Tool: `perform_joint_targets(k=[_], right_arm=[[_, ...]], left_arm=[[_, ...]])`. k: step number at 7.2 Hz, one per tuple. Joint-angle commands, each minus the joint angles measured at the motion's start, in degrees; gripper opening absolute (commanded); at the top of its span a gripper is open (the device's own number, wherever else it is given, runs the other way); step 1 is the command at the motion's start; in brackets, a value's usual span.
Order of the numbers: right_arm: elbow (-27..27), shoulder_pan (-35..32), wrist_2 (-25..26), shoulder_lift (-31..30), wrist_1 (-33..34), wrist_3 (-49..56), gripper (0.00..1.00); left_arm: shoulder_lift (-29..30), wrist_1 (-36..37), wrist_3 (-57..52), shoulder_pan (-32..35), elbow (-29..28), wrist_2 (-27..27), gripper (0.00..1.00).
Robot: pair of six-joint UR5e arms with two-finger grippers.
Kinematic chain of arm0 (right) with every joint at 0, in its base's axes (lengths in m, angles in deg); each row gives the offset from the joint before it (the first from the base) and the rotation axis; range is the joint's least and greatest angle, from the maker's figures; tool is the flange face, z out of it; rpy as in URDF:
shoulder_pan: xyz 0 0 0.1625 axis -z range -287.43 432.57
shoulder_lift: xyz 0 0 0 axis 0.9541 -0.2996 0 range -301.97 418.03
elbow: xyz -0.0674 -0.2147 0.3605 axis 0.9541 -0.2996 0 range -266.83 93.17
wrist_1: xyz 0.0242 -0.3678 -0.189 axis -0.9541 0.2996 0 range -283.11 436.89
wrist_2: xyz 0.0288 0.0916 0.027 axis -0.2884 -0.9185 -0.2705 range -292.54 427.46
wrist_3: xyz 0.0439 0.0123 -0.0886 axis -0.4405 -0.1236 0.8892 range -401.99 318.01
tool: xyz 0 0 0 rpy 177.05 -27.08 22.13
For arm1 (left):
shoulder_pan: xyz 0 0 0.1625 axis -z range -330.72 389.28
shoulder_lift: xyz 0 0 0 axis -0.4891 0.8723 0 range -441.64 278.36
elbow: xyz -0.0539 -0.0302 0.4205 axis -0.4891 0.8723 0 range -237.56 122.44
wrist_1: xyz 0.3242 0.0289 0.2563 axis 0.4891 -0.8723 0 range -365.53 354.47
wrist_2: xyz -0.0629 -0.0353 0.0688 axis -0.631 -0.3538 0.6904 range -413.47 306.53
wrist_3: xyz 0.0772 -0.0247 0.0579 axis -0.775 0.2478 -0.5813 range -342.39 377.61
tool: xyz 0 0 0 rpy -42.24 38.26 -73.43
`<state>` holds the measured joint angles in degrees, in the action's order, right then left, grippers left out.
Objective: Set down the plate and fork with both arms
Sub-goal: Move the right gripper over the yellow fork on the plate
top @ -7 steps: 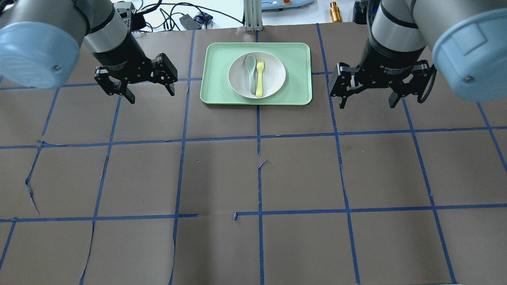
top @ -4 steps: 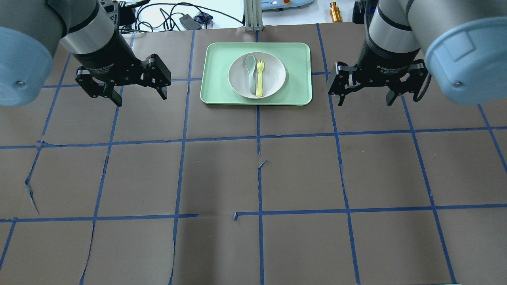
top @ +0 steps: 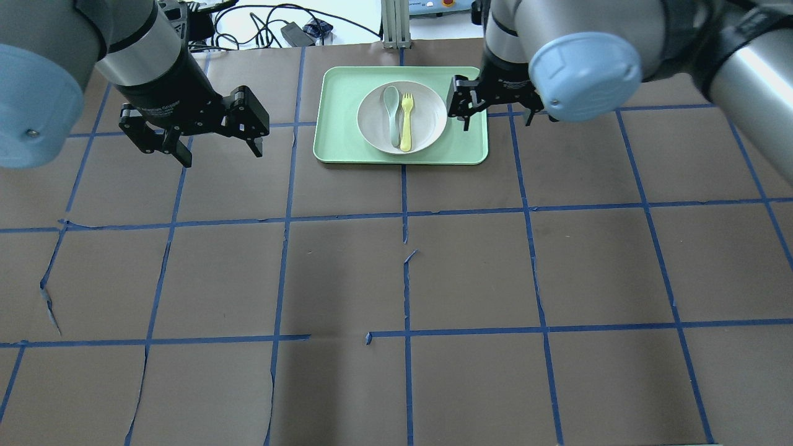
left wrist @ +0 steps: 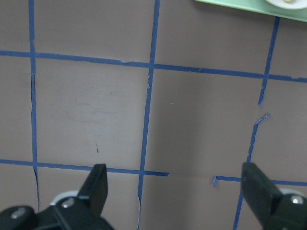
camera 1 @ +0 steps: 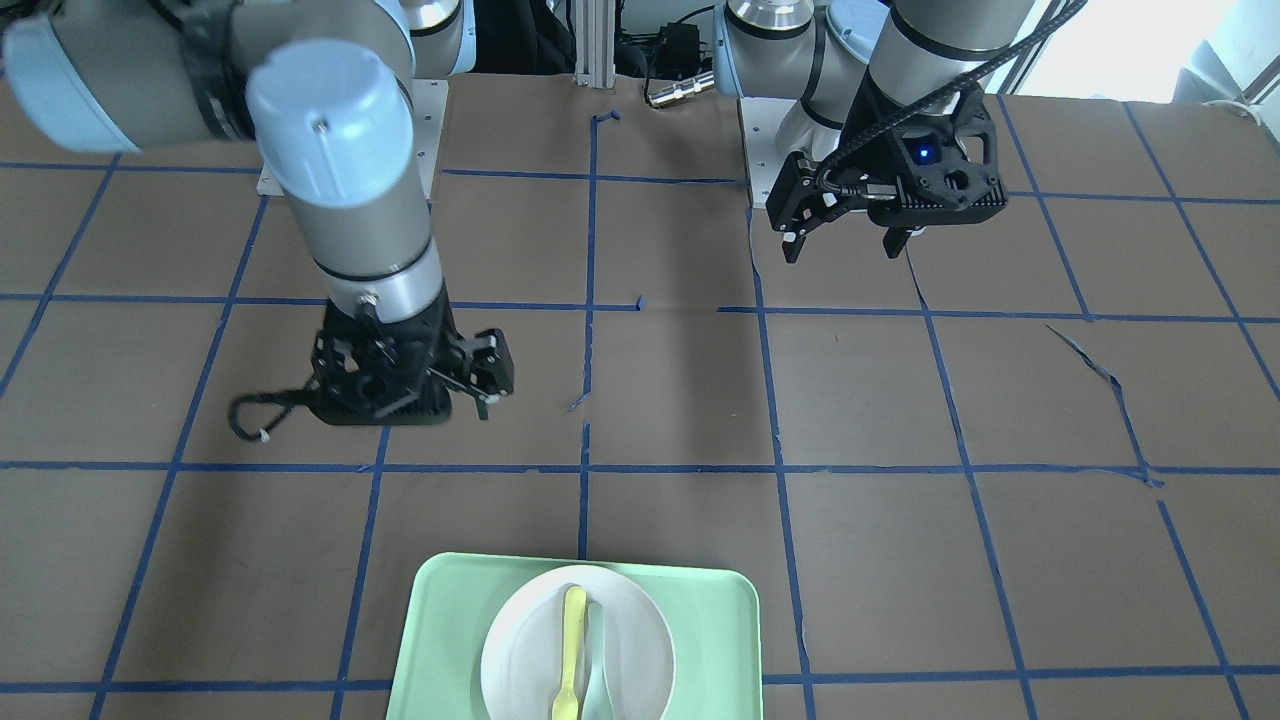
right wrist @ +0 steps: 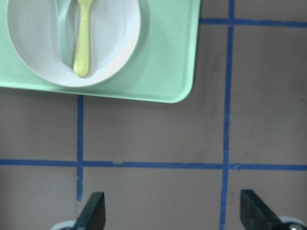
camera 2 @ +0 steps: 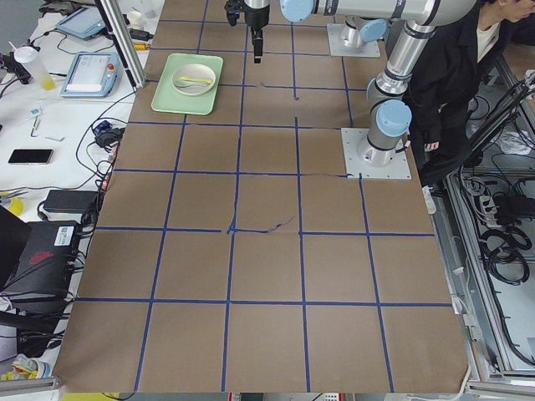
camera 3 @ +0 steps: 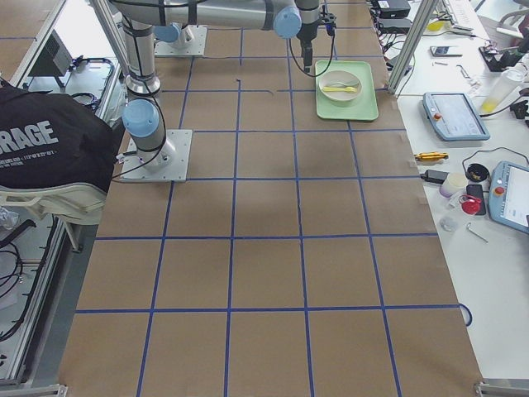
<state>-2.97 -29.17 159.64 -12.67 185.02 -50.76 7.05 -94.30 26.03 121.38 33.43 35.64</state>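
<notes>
The white plate (top: pixel 429 124) sits in the mint-green tray (top: pixel 471 145) at the far middle of the table. The pale-yellow fork (top: pixel 406 121) lies in the plate beside a grey-green spoon (top: pixel 392 114). My right gripper (top: pixel 497 124) is open and empty, above the tray's right edge, just right of the plate. Its wrist view shows the plate (right wrist: pixel 115 38), the fork (right wrist: pixel 82 38) and the tray (right wrist: pixel 168 62) ahead of the open gripper (right wrist: pixel 173 213). My left gripper (top: pixel 222 155) is open and empty, well left of the tray.
The table is covered in brown paper with a grid of blue tape (top: pixel 404 210). Cables and small devices (top: pixel 291 28) lie beyond the far edge. The left wrist view shows bare paper and the tray's edge (left wrist: pixel 240 7).
My right gripper has moved left, from well right of the tray to over its right edge. My left gripper shifted slightly left and back early on, then held still.
</notes>
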Motion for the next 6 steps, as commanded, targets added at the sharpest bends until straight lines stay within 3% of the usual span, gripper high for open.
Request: perform_joint_targets(k=[1,3,6], right_arm=[[-11.2,-1.8,-0.1,15.5,2.9,0.0,1.00],[-24.0,-1.8,-0.6,26.5,2.9,-2.6,0.95],[-29.2,-1.8,-1.3,32.0,3.4,-3.4,0.89]], left_arm=[[0.3,-0.1,-0.1,0.0,0.1,0.0,1.00],[0.2,-0.3,-0.1,0.0,1.8,-0.2,1.00],[0.2,-0.3,-0.2,0.0,2.1,-0.1,1.00]])
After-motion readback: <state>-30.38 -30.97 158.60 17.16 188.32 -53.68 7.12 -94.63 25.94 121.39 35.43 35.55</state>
